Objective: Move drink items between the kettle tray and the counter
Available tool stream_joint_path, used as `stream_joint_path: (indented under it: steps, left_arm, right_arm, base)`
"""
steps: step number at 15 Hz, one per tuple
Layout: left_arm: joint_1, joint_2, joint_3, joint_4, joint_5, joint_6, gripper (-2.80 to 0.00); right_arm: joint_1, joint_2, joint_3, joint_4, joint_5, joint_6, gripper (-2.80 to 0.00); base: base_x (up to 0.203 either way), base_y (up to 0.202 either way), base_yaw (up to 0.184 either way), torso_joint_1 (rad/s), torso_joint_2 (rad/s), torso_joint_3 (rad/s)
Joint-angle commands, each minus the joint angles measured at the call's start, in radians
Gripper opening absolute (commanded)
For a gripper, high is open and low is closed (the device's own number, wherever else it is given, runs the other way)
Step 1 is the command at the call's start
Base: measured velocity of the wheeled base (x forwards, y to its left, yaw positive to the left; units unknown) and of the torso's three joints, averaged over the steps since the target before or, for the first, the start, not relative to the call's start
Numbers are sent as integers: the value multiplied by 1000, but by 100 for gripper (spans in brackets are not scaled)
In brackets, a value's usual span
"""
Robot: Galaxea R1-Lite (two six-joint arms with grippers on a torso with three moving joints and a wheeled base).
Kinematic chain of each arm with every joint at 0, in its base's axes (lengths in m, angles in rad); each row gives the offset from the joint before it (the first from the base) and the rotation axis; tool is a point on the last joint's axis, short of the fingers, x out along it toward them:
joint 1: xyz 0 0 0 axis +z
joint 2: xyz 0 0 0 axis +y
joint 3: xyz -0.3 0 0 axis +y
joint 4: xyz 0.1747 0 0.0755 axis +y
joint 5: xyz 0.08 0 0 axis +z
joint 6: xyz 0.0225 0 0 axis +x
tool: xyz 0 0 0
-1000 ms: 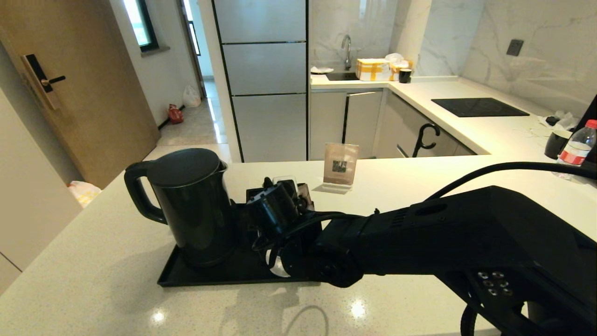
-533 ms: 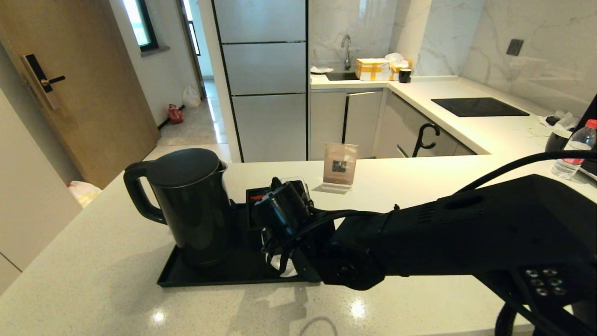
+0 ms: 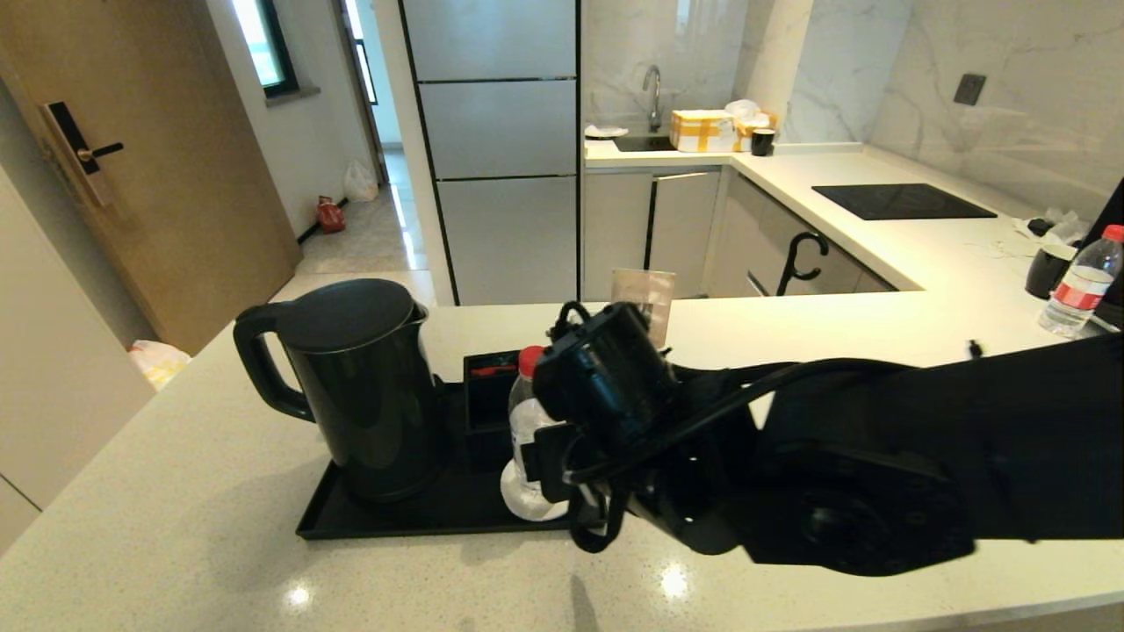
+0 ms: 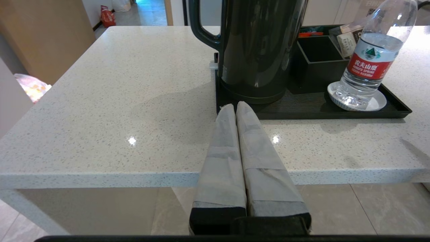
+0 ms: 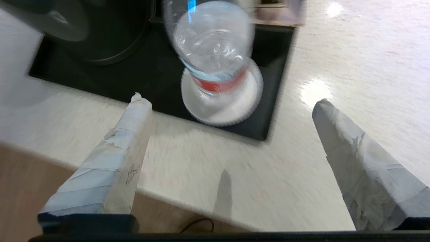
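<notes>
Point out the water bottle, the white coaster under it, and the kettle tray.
Water bottle (image 4: 369, 64), left wrist view, on its red label.
Coaster (image 4: 379, 101), left wrist view, on its bare white rim beside the bottle's base.
Kettle tray (image 3: 413, 513), head view, on its bare black floor in front of the kettle.

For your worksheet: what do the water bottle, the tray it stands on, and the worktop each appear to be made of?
Water bottle: clear thin plastic, see-through with a printed red label. Tray: matte black, probably plastic or lacquered wood; unclear which. Worktop: glossy speckled off-white stone or composite, with lamp glints.
</notes>
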Motion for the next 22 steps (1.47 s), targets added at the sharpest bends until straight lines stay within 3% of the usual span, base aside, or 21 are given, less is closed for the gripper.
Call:
stream_joint_path:
  steps: [1,2,4,8,12,16,22]
  left_arm:
    - [1,1,0,-1,0,0,-280]
    - [-1,1,0,-1,0,0,-280]
    - [1,1,0,-1,0,0,-280]
    - [0,1,0,-1,0,0,-280]
    - [1,1,0,-1,0,0,-280]
    - [1,1,0,-1,0,0,-280]
    - [1,1,0,-1,0,1,-280]
  right_arm:
    - [4,-189,73,21,10,2,0]
    - [0,-260,107,45,18,1,-280]
    - [-65,-423,151,121,45,-8,-280]
    - [-312,-745,140,420,231,-89,-280]
    - [-602,-1058,74,664,347,-135,-280]
    - [-867,-1343,33,757,412,-175,-280]
    - [-1041,-1673,148,870,426,-212,-280]
  base:
    - [0,0,0,0,0,0]
    - [0,0,0,0,0,0]
    - [0,0,0,0,0,0]
    - [0,0,0,0,0,0]
    - [0,0,0,0,0,0]
    - [0,0,0,0,0,0]
    - [0,0,0,0,0,0]
